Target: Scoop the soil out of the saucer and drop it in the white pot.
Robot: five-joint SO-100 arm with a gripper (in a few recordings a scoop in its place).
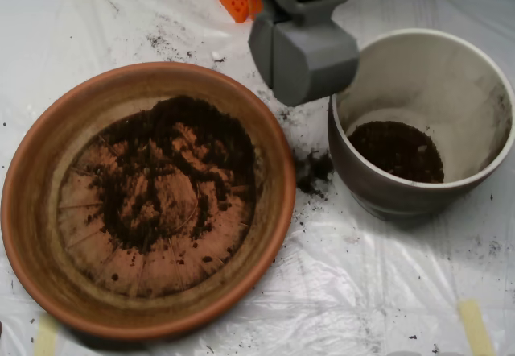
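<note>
The soil (161, 183) lay thinly scattered across the saucer (36, 235); some already lay in the white pot (475, 74). The hand (304, 60) hung between them, halves together. Loose, light grains likely spill; scoop the thickest patch.

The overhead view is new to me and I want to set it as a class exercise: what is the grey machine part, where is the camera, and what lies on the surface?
The camera is fixed above the table and looks straight down. The grey clamshell scoop is the tool at the end of a small robot arm that enters from the top edge; it sits between the two dishes, beside the pot's rim. On the left lies a large, shallow terracotta-orange clay saucer with dark, crumbly soil spread thinly over its ridged bottom. On the right stands a round off-white ceramic pot with some soil already inside. A plastic sheet covers the table, and spilled crumbs lie between the dishes.
</note>
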